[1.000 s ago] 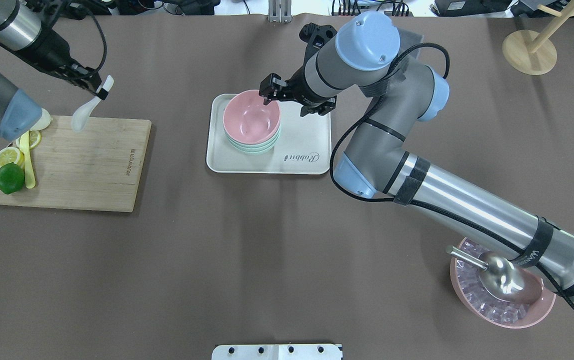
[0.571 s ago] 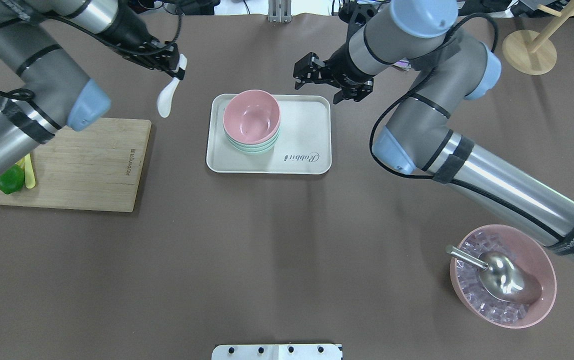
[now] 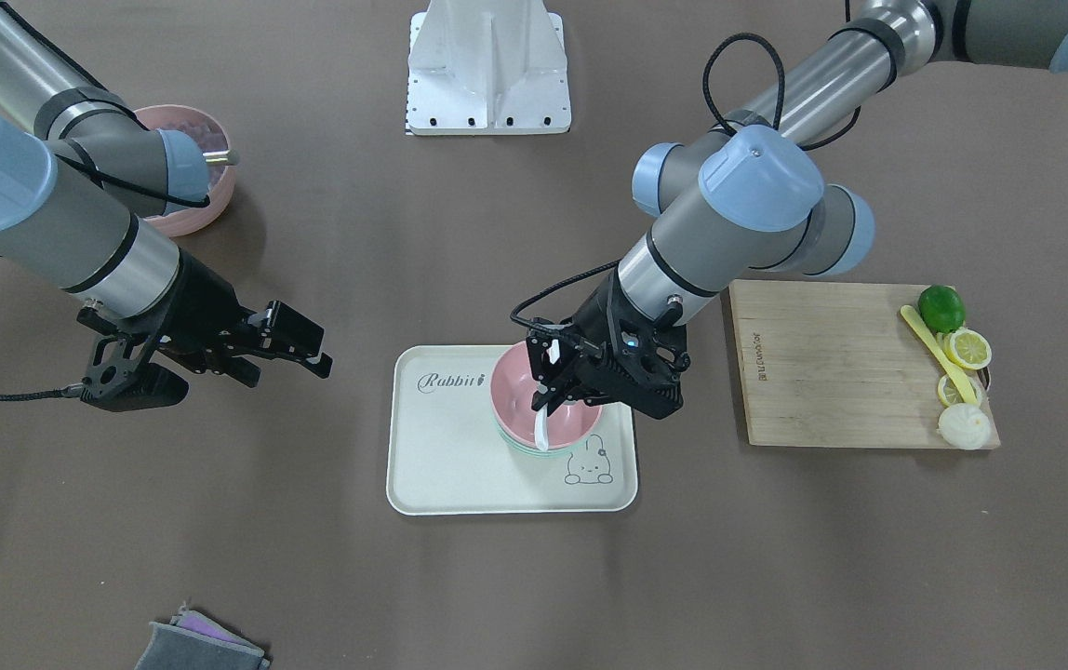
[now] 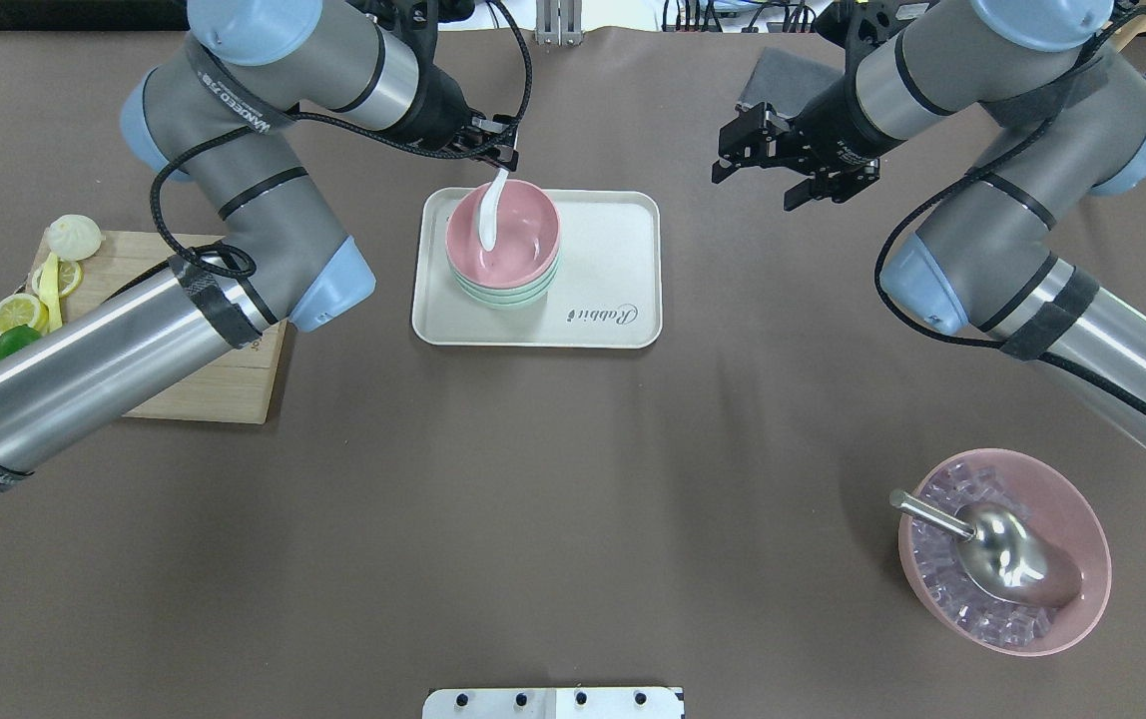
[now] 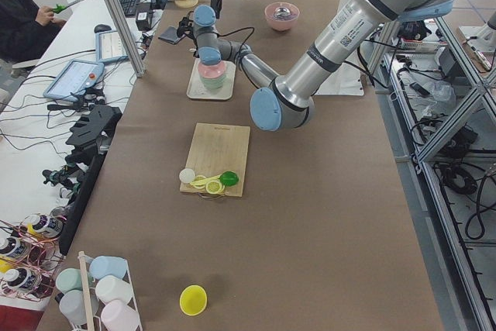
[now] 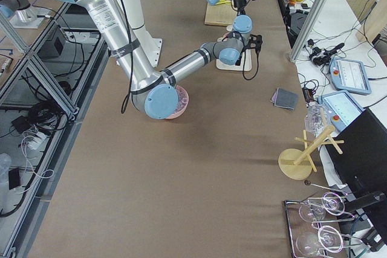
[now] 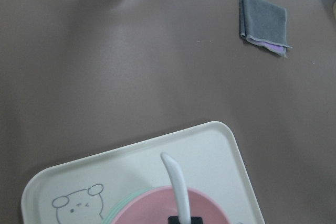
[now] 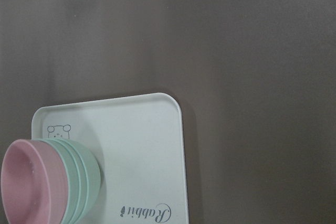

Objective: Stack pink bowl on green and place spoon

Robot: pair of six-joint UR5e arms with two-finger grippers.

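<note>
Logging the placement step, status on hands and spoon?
Left hand shut on white spoon, scoop down over pink bowl. Pink bowl nested on green bowls on tray. Right hand open, empty, off beside tray. Nothing in the way.

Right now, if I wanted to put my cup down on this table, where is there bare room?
The widest bare stretch of table lies between the tray, the cutting board and the ice bowl. The tray's half beside the stacked bowls is bare too. It is crowded over those bowls, where the left gripper holds a spoon.
</note>
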